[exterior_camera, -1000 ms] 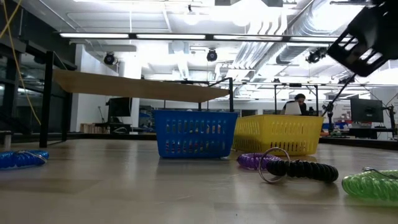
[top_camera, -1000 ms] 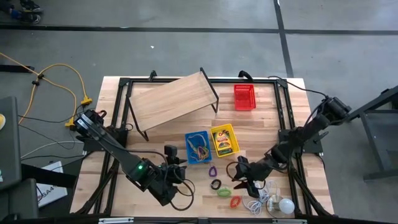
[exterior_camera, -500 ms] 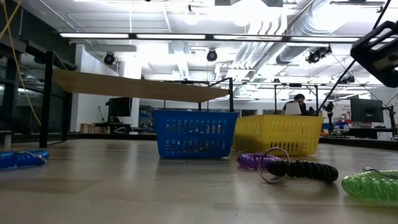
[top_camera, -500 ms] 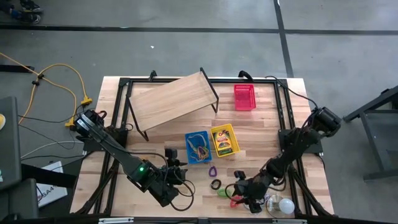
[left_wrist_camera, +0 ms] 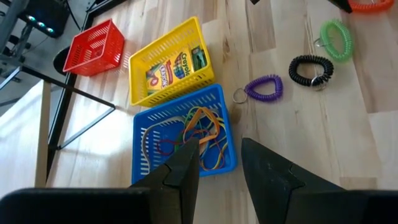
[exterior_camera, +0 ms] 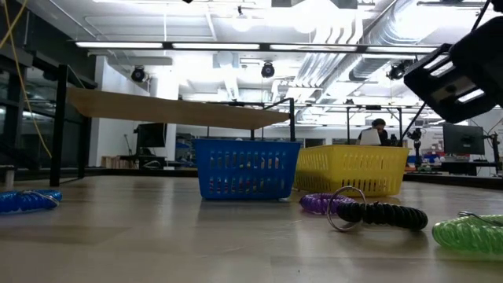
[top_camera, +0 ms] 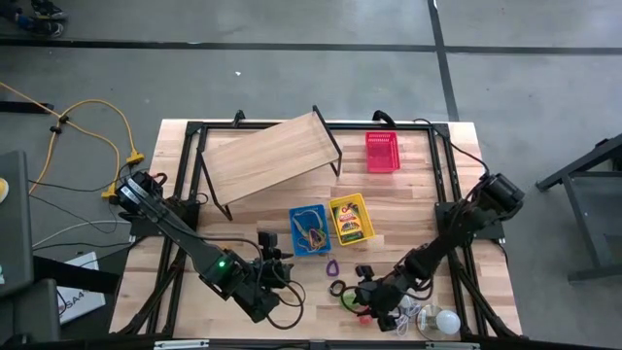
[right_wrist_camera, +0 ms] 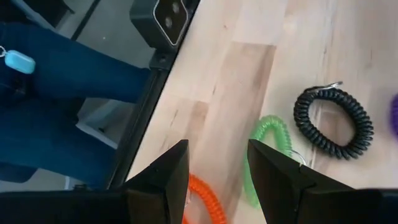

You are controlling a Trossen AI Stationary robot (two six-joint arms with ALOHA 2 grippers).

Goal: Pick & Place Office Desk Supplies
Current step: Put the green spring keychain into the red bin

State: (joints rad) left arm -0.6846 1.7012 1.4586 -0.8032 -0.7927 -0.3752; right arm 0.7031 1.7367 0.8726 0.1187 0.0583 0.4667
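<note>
Table [top_camera: 408,209]: R gripper [right_wrist_camera: 217,163] hovers over orange loop [right_wrist_camera: 202,199], jaws apart.

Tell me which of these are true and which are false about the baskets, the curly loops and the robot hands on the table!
1. The crayon box lies in the yellow basket. True.
2. The red basket is full of loops. False: it looks empty.
3. The right gripper is open above the orange loop and green loop. True.
4. The black loop sits in the blue basket. False: it lies on the bare table.
5. The left gripper holds a purple loop. False: it is open and holds nothing.
</note>
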